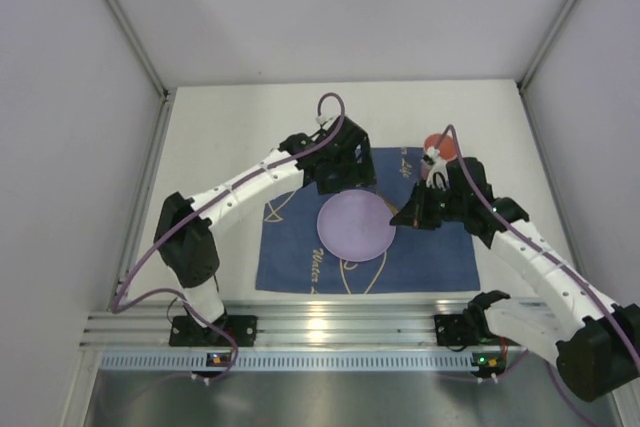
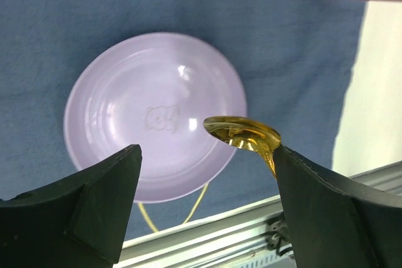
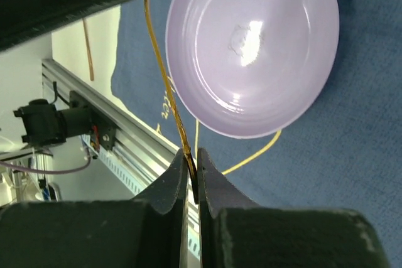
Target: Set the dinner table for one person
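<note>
A lilac plate [image 1: 355, 227] lies on a dark blue cloth [image 1: 440, 257] on the white dinner table [image 1: 220, 147]. My right gripper [image 3: 193, 158] is shut on the handle of a gold spoon [image 3: 164, 73], held above the plate's [image 3: 251, 48] edge. In the top view it [image 1: 402, 216] hovers at the plate's right. My left gripper [image 2: 207, 155] is open above the plate [image 2: 151, 117]. The spoon's bowl [image 2: 242, 133] sits just beside its right finger [image 2: 326, 205]; contact is unclear. In the top view the left gripper [image 1: 348, 179] hangs over the plate's far edge.
A red cup [image 1: 440, 144] stands at the cloth's far right corner, behind the right wrist. An aluminium rail [image 1: 320, 322] runs along the table's near edge. Grey walls close in the left, right and back sides.
</note>
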{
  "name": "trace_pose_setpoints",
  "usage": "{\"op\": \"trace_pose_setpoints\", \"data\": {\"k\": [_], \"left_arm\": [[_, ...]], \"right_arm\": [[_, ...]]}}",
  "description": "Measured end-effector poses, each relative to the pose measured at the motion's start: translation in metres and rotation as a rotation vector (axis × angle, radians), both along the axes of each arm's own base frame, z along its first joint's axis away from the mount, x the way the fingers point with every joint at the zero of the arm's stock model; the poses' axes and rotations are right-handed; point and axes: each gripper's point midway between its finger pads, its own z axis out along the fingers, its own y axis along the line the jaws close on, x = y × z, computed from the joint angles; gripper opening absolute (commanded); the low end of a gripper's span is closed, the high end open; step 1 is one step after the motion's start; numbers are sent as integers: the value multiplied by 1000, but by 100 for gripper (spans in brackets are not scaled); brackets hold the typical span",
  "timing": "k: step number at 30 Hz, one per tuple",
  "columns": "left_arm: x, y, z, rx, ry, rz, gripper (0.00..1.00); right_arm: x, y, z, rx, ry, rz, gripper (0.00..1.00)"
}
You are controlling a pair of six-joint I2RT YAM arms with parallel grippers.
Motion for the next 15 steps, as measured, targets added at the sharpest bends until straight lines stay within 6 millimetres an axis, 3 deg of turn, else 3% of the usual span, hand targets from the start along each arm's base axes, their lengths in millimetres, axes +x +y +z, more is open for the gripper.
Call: {"op": "trace_pose_setpoints", "data": {"k": [2, 4, 6, 8, 11, 15], "left_arm": [[-4, 18, -10, 26, 24, 17, 89], [-1, 49, -17, 67, 39, 74, 89], [7, 87, -14, 95, 36, 149, 89], [15, 110, -5, 101, 13, 202, 89], [17, 123, 12, 91, -30, 222, 89], [14, 125, 19, 93, -49, 211, 89]], "right_arm": [[-5, -6, -13, -7, 30, -5, 0], [-6, -25, -35, -49, 83, -83, 0], [-12, -45, -61, -92, 159, -158, 0], [-21, -56, -80, -110, 220, -198, 0], [-31, -63, -95, -118, 269, -220, 0], [-28, -65, -93, -104, 256, -236, 0]]}}
